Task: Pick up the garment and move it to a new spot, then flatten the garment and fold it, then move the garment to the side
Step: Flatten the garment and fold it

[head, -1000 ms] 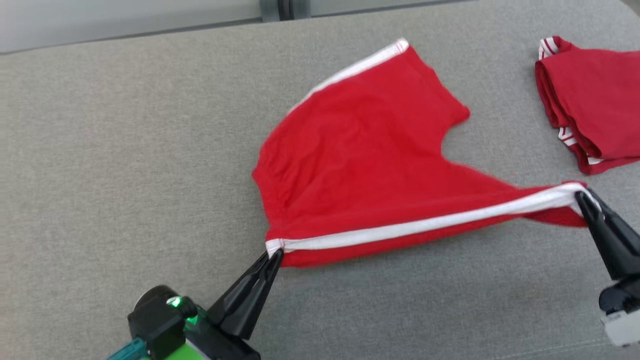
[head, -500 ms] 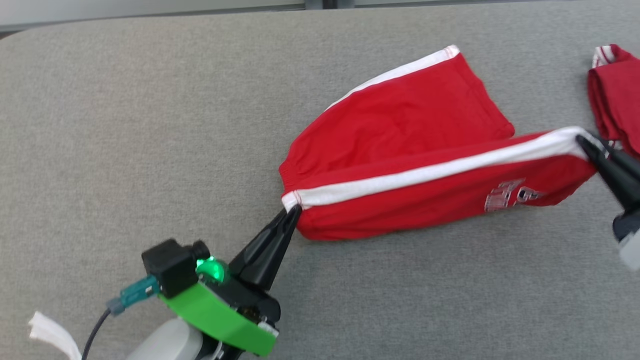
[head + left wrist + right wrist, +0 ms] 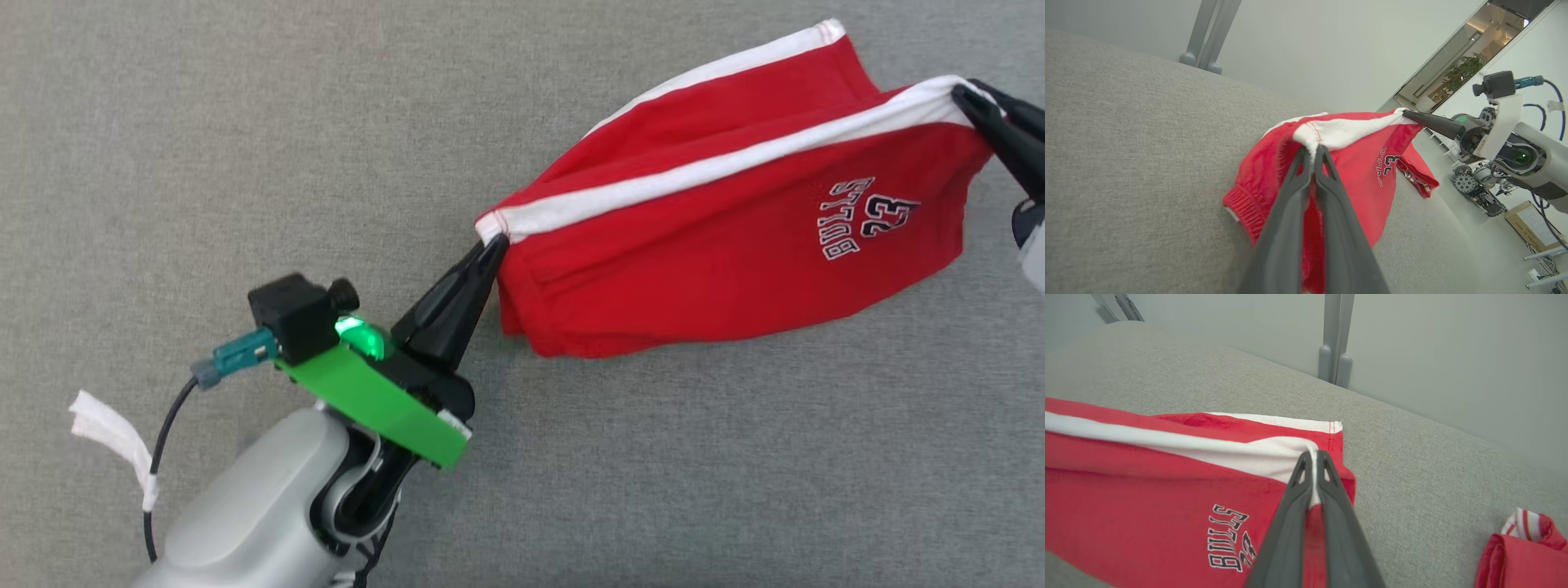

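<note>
Left end effector (image 3: 490,242) is clamped on the waistband corner and right end effector (image 3: 963,94) on the hem of the red shorts (image 3: 718,245), half-lifted off the grey tabletop (image 3: 245,122), so I'd carry that edge taut and level and land it flush on the opposite edge.

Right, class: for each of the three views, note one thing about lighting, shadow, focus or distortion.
Head view: soft, even light; the red shorts cast a faint shadow on the grey surface; a green lamp glows behind the left end effector. Left wrist view: wide-angle, surface tilted, doorway brightest. Right wrist view: lettering sharp beside the right end effector.
</note>
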Motion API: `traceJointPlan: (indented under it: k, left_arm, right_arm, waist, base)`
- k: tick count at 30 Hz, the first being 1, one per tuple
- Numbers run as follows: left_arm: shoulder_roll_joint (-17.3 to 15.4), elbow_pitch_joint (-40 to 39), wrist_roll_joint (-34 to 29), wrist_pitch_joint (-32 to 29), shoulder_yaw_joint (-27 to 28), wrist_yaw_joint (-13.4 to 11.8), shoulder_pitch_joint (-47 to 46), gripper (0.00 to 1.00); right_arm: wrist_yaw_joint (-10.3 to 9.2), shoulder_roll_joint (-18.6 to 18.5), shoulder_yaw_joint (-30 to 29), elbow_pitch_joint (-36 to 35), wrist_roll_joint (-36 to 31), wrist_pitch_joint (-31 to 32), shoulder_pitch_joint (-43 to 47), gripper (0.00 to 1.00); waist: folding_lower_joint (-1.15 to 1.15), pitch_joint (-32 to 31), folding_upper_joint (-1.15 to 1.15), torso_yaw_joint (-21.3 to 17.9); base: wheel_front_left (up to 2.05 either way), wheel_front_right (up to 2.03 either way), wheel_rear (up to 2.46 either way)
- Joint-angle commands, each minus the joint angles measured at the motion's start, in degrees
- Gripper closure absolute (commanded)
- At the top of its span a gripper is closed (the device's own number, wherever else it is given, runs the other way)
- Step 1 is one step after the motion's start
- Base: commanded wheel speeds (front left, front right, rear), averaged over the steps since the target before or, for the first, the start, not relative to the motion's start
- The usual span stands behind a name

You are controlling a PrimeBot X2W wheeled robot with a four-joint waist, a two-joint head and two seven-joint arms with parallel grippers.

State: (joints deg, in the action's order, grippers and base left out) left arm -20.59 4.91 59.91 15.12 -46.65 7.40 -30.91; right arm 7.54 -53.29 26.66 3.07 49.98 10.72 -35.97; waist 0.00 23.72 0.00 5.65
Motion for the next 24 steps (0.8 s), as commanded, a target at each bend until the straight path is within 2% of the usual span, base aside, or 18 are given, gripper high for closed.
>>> traceJointPlan:
  k: [1, 5, 16, 17, 19, 20, 21, 22, 23, 24]
  left_arm:
    - [0.6, 0.6, -0.1, 0.0, -0.1, 0.1, -1.8, 1.00]
    - [1.7, 2.6, -2.8, 0.0, 1.0, 0.1, -4.7, 1.00]
    - [5.5, 5.9, -6.7, 0.0, 4.1, 0.1, -4.6, 1.00]
    - [5.7, 5.9, -7.2, 0.0, 4.6, 0.1, -4.6, 1.00]
    - [6.0, 6.0, -8.2, 0.0, 5.1, 0.1, -4.5, 1.00]
    - [6.1, 6.1, -9.1, 0.0, 5.4, 0.1, -4.5, 1.00]
    - [6.3, 6.2, -9.1, 0.0, 5.7, 0.1, -4.2, 1.00]
    - [6.4, 6.4, -9.5, 0.0, 6.2, 0.1, -3.9, 1.00]
    - [6.6, 6.6, -10.2, 0.0, 7.1, 0.1, -3.7, 0.95]
    - [6.9, 6.7, -10.3, 0.0, 7.4, 0.1, -3.5, 0.82]
  right_arm:
    - [-0.12, 0.1, 0.9, 1.2, 0.5, -0.2, -2.2, 1.00]
    - [-0.12, 0.6, 4.1, 5.0, 0.9, -1.6, -7.5, 1.00]
    - [-0.12, 2.1, 12.4, 12.9, 2.1, -6.1, -16.8, 1.00]
    - [-0.12, 2.2, 13.1, 13.3, 2.2, -6.4, -17.4, 0.93]
    - [-0.12, 2.7, 14.7, 14.4, 2.8, -7.2, -18.4, 0.69]
    - [-0.12, 2.9, 15.5, 14.9, 3.1, -7.8, -19.0, 0.49]
    - [-0.11, 3.2, 16.2, 15.3, 3.2, -8.4, -19.5, 0.21]
    - [-0.11, 3.5, 16.8, 15.8, 3.6, -9.2, -20.0, 0.00]
    - [-0.11, 3.7, 17.5, 16.4, 3.7, -9.9, -20.4, 0.00]
    - [-0.11, 3.8, 18.0, 16.7, 3.8, -10.8, -20.9, 0.00]
  waist:
    - [0.00, 2.2, 0.00, 1.5]
    - [0.00, 4.0, 0.00, 2.3]
    - [0.00, 5.8, 0.00, 2.6]
    - [0.00, 5.9, 0.00, 2.6]
    - [0.00, 5.9, 0.00, 2.4]
    - [0.00, 5.8, 0.00, 2.3]
    - [0.00, 5.8, 0.00, 2.2]
    - [0.00, 5.7, 0.00, 2.1]
    - [0.00, 5.6, 0.00, 2.0]
    - [0.00, 5.5, 0.00, 1.9]
  base:
    - [0.00, 0.00, 0.00]
    - [0.00, 0.00, 0.00]
    - [0.00, 0.00, 0.00]
    - [0.00, 0.00, 0.00]
    - [0.00, 0.00, 0.00]
    - [0.00, 0.00, 0.00]
    - [0.00, 0.00, 0.00]
    - [0.00, 0.00, 0.00]
    - [0.00, 0.00, 0.00]
    - [0.00, 0.00, 0.00]
